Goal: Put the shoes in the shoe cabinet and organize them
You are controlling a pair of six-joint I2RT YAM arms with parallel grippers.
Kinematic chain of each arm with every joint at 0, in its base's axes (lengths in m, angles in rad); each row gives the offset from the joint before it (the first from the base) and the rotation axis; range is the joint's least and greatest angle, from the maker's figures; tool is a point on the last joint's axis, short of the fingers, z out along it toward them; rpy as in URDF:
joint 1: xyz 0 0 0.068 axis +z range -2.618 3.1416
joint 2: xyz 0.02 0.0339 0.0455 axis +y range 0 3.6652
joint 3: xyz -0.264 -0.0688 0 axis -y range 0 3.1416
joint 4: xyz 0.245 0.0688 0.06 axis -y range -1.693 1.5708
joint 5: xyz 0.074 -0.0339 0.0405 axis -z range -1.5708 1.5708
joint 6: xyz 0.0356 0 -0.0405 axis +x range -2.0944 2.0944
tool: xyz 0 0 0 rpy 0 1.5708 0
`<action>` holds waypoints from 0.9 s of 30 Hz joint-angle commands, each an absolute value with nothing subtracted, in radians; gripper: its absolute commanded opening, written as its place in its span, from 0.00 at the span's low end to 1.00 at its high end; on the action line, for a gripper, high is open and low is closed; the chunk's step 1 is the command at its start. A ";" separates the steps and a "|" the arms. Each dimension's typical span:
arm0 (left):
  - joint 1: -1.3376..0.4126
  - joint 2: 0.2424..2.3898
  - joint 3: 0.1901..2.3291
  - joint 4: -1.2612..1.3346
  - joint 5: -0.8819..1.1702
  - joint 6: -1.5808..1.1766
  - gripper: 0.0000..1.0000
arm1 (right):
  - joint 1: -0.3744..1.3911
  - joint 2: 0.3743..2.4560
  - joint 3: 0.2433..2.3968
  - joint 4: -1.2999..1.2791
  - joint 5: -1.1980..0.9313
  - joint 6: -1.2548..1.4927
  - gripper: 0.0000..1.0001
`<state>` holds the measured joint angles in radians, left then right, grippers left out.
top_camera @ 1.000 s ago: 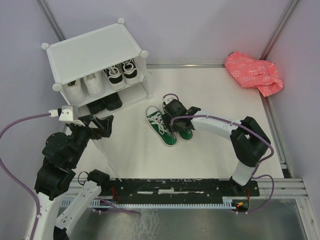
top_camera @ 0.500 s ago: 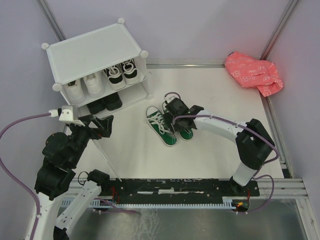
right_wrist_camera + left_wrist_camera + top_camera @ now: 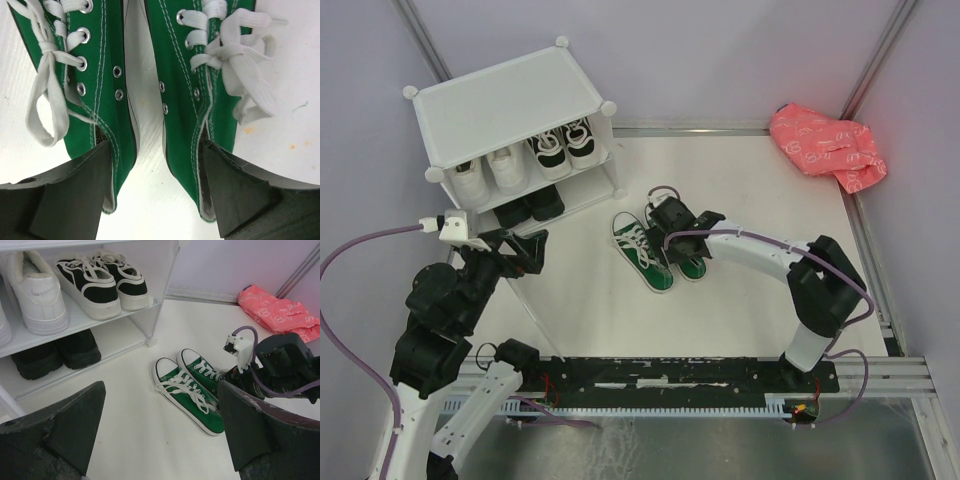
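- The green sneakers [image 3: 658, 255] lie side by side on the desk [image 3: 740, 300], just before the cabinet [image 3: 510, 100].
- The right claw [image 3: 155, 205] is spread wide over their heels, gripping nothing; its arm reaches low and leftward.
- The left claw [image 3: 527, 250] is fully spread and empty, raised beside the cabinet.

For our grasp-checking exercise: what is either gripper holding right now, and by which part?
Nothing is held. The left gripper hangs open and empty; the right gripper, open, straddles the adjoining inner sides of the green sneakers, unclamped.

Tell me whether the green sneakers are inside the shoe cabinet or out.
Out. Both green sneakers stand side by side on the table, in front of the shoe cabinet, apart from it.
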<state>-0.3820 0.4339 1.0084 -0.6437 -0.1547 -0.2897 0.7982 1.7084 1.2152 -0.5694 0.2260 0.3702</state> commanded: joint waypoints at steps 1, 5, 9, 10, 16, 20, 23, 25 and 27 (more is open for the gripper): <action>-0.382 0.460 0.989 -0.757 -0.163 -0.311 0.99 | 0.796 1.771 1.239 -0.512 0.219 0.372 0.81; -0.382 0.459 0.996 -0.768 -0.172 -0.307 0.99 | 0.796 1.804 1.237 -0.491 0.200 0.384 0.80; -0.383 0.457 0.997 -0.771 -0.175 -0.304 0.99 | 0.796 1.818 1.208 -0.473 0.215 0.390 0.78; -0.384 0.457 0.997 -0.772 -0.176 -0.303 0.99 | 0.796 1.822 1.202 -0.471 0.225 0.392 0.77; -0.383 0.459 0.997 -0.771 -0.177 -0.305 0.99 | 0.798 1.858 1.186 -0.395 0.247 0.367 0.63; -0.383 0.455 0.999 -0.773 -0.172 -0.312 0.99 | 0.804 1.887 1.226 -0.402 0.235 0.348 0.26; -0.383 0.447 1.002 -0.779 -0.174 -0.316 0.99 | 0.833 1.847 1.226 -0.406 0.258 0.340 0.09; -0.383 0.444 1.002 -0.780 -0.180 -0.315 0.99 | 0.866 1.814 1.236 -0.432 0.279 0.323 0.02; -0.383 0.444 1.003 -0.781 -0.179 -0.316 0.99 | 0.906 1.784 1.261 -0.471 0.293 0.311 0.02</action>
